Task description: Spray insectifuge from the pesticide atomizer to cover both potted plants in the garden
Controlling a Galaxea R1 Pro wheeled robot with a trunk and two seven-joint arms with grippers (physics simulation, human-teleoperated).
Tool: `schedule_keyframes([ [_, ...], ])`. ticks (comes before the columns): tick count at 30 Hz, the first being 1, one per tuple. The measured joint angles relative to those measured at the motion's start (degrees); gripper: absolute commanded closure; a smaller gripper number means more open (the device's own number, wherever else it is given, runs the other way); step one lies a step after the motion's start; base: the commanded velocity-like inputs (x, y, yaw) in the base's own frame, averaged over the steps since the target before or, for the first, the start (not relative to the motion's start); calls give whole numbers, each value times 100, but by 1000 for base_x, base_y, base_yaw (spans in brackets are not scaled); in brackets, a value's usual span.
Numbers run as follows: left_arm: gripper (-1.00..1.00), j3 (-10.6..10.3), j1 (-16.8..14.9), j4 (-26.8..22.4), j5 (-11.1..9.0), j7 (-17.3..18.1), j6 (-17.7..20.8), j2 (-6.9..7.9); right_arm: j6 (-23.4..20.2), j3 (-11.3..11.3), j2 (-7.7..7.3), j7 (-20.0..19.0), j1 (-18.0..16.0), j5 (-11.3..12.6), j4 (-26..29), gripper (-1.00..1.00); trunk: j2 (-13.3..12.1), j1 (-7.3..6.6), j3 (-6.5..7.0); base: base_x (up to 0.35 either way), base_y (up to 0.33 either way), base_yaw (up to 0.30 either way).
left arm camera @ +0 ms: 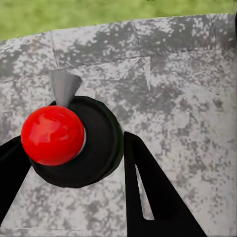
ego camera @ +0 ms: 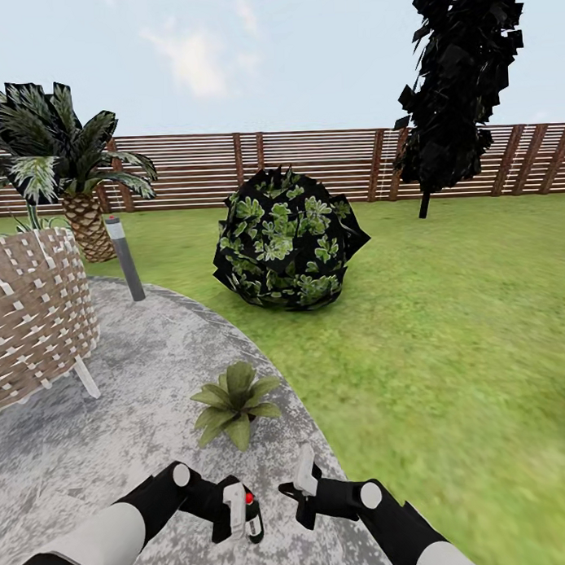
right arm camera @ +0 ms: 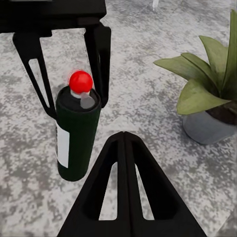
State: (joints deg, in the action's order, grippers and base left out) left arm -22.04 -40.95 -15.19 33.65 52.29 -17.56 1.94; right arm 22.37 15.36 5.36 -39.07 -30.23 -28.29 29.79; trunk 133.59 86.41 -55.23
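Observation:
The pesticide atomizer [ego camera: 253, 518] is a dark green bottle with a white label, a grey nozzle and a red ball top [left arm camera: 52, 134]. It is held upright in the air above the patio. My left gripper [ego camera: 241, 512] is shut on it, one black finger [right arm camera: 101, 54] on each side of its cap [right arm camera: 78, 106]. My right gripper [ego camera: 303, 463] hovers just right of the bottle, its fingers [right arm camera: 123, 163] pressed together and empty. One potted plant [ego camera: 234, 403], spiky green leaves in a small grey pot [right arm camera: 207, 128], sits a little beyond both grippers. The other potted plant is out of view.
The round grey patio [ego camera: 139, 377] meets the lawn [ego camera: 447, 326] on the right. A woven wicker seat [ego camera: 35, 320] stands at left, with a grey bollard light [ego camera: 124, 259] and a palm [ego camera: 67, 176] behind it. A leafy bush [ego camera: 285, 242], dark tree [ego camera: 459, 89] and slat fence [ego camera: 311, 163] stand farther off.

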Motion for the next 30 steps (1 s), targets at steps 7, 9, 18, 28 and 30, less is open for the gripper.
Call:
schedule_keyframes([
  [7,100,34,1,-91,-25,-33,51,-170,0,0,-1,0,2,0,3,100,0,0,0,0,0,0],
  [9,100,58,6,-138,-17,-45,59,-186,0,0,-1,0,2,5,5,100,0,0,0,0,0,0],
  [18,100,76,9,-169,-41,-41,-1,-204,0,0,1,0,0,7,5,100,0,0,0,0,0,0],
  [28,100,73,1,-171,-51,-34,-13,-335,-1,0,1,0,0,7,6,100,0,0,0,0,0,0],
  [30,100,79,1,-171,-51,-34,-11,-333,-1,0,0,0,-1,7,5,100,0,0,0,0,0,0],
])
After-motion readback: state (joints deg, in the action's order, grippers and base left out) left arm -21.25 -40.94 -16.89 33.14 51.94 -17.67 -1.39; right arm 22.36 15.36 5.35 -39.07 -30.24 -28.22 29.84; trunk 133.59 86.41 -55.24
